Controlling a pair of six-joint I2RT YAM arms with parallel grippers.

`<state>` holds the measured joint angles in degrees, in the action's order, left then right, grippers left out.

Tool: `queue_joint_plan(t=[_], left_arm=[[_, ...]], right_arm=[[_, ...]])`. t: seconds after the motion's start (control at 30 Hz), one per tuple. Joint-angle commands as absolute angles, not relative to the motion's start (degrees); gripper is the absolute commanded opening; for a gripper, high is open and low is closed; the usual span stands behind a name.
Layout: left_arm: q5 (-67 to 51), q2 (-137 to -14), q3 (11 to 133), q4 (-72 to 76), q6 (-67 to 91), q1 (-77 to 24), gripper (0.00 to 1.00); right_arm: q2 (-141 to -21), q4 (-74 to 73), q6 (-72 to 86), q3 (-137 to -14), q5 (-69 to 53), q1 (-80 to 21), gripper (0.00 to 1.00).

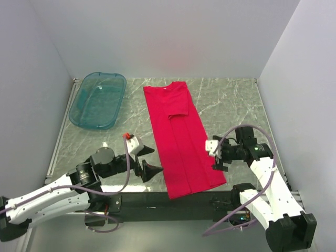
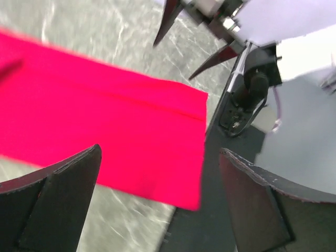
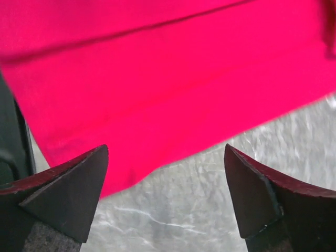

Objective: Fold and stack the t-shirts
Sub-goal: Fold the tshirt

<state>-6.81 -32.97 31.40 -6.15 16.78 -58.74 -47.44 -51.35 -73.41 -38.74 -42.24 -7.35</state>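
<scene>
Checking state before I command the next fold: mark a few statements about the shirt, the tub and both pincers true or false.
1. The shirt lies on the table as a long narrow strip. True.
2. The tub holds a shirt. False: nothing shows inside it.
3. The left pincer is shut on the shirt. False: it is open and holds nothing, beside the shirt's near end.
4. The right pincer is open. True.
5. The shirt's neck end faces the arms. False: the collar is at the far end.
</scene>
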Motion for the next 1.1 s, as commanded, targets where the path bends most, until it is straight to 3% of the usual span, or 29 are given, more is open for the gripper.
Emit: queue_joint_plan(t=[0.0,0.13,0.33,0.53,0.77,1.07], left_arm=[[-0.2,-35.7,30.1,-1.5,1.2,-63.7,0.99],[4.1,-42.9,30.7,-2.7,-10.1,-71.5,0.99],[14.9,-50.5,30.9,1.1,-13.6,-85.0,0.99],[20.9,-62.7,29.0,8.8,-11.8,-93.2,0.86],[20.6,-75.0,30.4,13.5,-11.1,-96.6,0.72],[19.2,-81.3,31.1,13.5,-11.3,-96.9,0.70]], right_arm=[[-46.7,-60.7,-93.2,-35.6,-42.4,-7.3,0.95],[-45.2,-63.1,-103.1,-31.3,-38.0,-7.4,0.90],[-47.3,-64.2,-109.9,-28.7,-33.7,-7.8,0.82],[-49.5,-63.9,-111.9,-27.7,-30.6,-9.0,0.74],[-49.7,-63.5,-110.8,-27.2,-33.0,-9.1,0.68],[-49.2,-64.0,-110.8,-27.1,-34.6,-9.1,0.66]])
